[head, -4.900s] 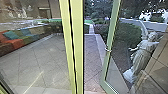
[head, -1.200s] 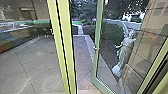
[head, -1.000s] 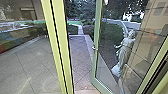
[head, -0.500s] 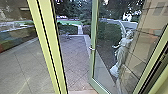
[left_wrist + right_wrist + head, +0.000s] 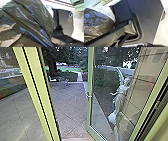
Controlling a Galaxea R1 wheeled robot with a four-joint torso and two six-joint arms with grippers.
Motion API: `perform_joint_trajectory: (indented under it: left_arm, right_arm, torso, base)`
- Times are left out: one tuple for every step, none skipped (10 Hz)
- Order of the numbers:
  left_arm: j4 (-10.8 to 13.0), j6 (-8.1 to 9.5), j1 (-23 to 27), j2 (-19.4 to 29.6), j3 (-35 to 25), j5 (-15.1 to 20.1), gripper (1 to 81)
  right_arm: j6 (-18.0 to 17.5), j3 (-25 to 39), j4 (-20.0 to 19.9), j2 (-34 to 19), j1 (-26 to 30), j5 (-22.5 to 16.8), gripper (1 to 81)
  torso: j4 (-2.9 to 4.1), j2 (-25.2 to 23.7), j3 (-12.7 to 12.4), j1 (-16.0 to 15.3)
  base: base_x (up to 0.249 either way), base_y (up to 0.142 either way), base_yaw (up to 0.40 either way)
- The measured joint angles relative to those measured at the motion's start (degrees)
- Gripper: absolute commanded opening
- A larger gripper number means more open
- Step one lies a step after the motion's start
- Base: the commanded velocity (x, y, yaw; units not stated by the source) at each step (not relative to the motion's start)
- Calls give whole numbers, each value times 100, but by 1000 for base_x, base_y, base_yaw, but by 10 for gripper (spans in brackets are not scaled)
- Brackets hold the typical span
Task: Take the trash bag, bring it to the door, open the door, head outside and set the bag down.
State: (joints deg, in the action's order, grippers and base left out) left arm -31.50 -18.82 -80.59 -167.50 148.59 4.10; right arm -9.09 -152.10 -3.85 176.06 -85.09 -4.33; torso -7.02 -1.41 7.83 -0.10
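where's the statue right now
In the head view, the pale statue shows through the glass of the open door, right of its handle and beside the tiled wall.

A wide dark grey plate (image 5: 65, 22) bears a round, ringed fitting (image 5: 70, 14) near one corner.

A statue (image 5: 119, 100) stands behind the door (image 5: 89, 108).

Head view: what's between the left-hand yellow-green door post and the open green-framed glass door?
Between post and door, head view: greyish paving with diagonal joints; beyond it, a low green hedge and a dark tree trunk.
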Motion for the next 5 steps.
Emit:
perform_joint_trajectory:
  left_arm:
    - [0, 0, -5, 5, 0, 1, 10]
    - [0, 0, -2, 2, 0, 4, 10]
    - [0, 0, -2, 5, 0, 1, 10]
    - [0, 0, -5, 2, 0, 4, 10]
    - [0, 0, -2, 2, 0, 4, 10]
  right_arm:
    - [0, 0, 0, 0, 0, 1, 811]
    - [0, -2, 0, -1, 0, 1, 811]
    - [0, -2, 0, 0, 0, 1, 811]
    - [0, -2, 0, -1, 0, 1, 811]
    - [0, -2, 0, -1, 0, 1, 811]
  torso:
    - [0, 0, 0, 0]
    - [0, 0, 0, 0]
    - [0, 0, 0, 0]
    - [0, 0, 0, 0]
    - [0, 0, 0, 0]
  base:
    - [0, -130, 0]
    - [0, -130, 0]
    - [0, -130, 0]
    - [0, -130, 0]
    - [0, -129, 0]
